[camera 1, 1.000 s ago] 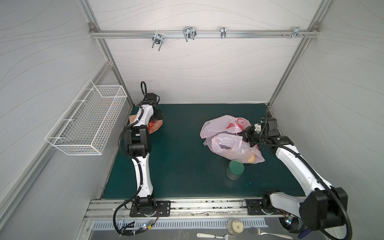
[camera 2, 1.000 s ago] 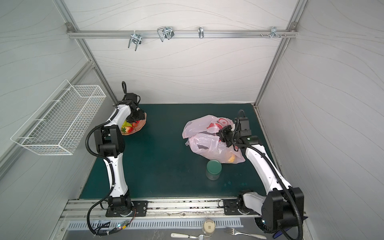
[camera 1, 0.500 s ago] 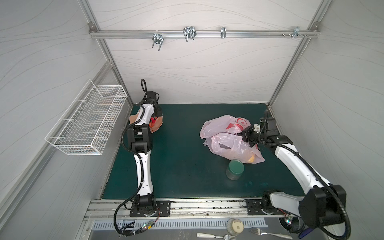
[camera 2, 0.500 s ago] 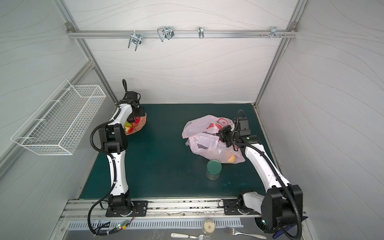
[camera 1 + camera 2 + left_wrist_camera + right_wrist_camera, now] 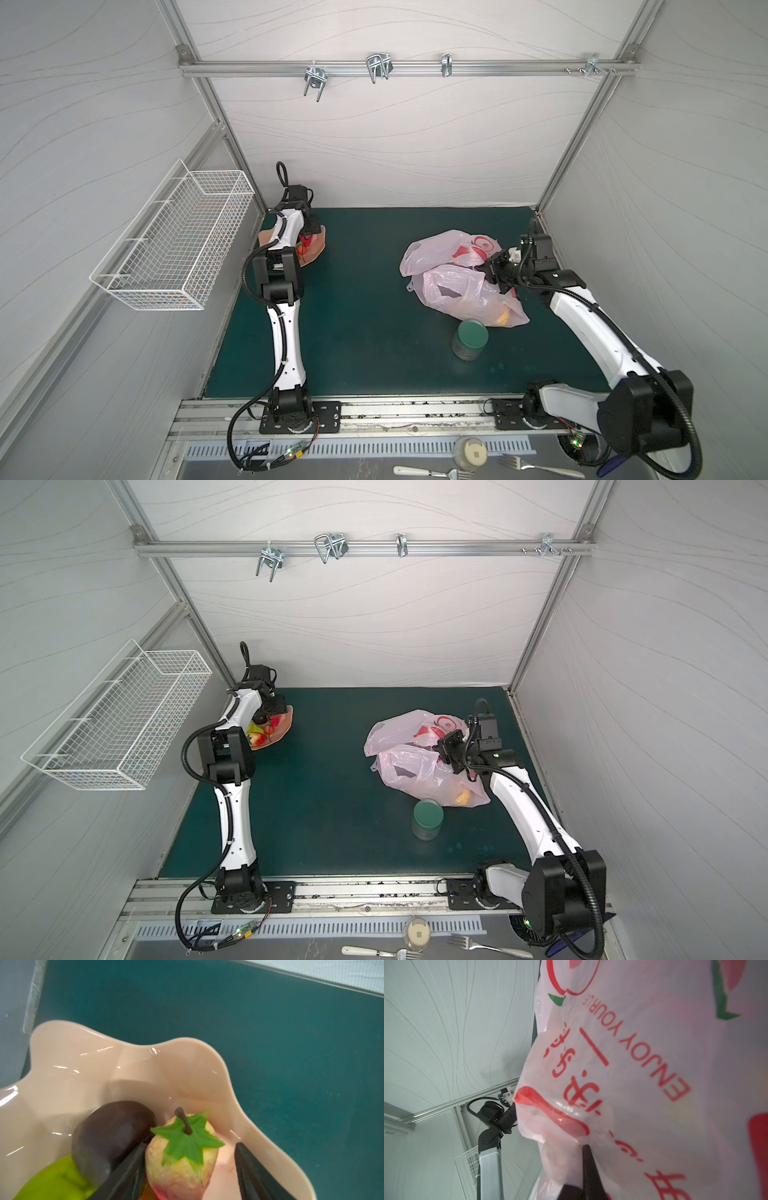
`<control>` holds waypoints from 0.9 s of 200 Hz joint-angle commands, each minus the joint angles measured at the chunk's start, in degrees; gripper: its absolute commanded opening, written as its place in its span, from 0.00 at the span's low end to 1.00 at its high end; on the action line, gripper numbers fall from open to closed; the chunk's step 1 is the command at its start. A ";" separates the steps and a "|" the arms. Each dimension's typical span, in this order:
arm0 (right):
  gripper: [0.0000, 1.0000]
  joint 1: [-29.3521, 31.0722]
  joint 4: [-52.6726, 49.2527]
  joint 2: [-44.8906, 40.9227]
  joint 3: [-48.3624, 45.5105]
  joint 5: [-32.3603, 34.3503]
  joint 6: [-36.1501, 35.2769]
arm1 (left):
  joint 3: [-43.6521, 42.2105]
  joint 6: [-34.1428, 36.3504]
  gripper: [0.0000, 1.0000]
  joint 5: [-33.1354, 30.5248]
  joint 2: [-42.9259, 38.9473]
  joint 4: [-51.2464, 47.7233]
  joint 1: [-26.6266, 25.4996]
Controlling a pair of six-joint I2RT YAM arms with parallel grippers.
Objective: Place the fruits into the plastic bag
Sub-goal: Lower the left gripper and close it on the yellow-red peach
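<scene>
Both top views show the fruits [image 5: 259,731] heaped in a peach-coloured dish [image 5: 286,725] at the back left. My left gripper [image 5: 192,1145] is open down in that dish [image 5: 187,1043], its fingers on either side of a pale strawberry [image 5: 182,1165]. One finger touches the strawberry and the other stands clear of it. A dark brown fruit [image 5: 110,1136] and a green lime [image 5: 56,1180] lie beside it. My right gripper [image 5: 490,272] is shut on a fold of the plastic bag [image 5: 453,286], holding its edge up. An orange-yellow fruit [image 5: 463,796] shows through the bag [image 5: 415,766].
A green-lidded jar [image 5: 471,336] stands just in front of the bag. A white wire basket [image 5: 178,245] hangs on the left wall. The dish sits close to the back left corner of the green mat [image 5: 365,332].
My left arm has shifted over the dish and its jaws have narrowed a little round the strawberry. The right gripper and the bag have stayed where they were.
</scene>
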 commanded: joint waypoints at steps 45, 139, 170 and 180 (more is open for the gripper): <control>0.00 1.18 -2.24 -0.11 1.91 1.88 -0.45 | 2.50 -0.23 0.66 4.10 1.47 0.16 1.37; 0.00 1.87 -2.93 -0.90 2.25 2.59 -0.45 | 0.22 -0.72 0.66 5.36 0.83 -1.27 1.65; 0.00 2.02 -3.14 -1.24 2.34 2.70 -0.50 | -1.43 -0.93 0.64 5.12 0.01 -1.16 1.72; 0.00 2.02 -3.31 -1.37 2.35 2.58 -0.53 | -1.80 -1.02 0.62 5.14 -0.21 -1.10 1.79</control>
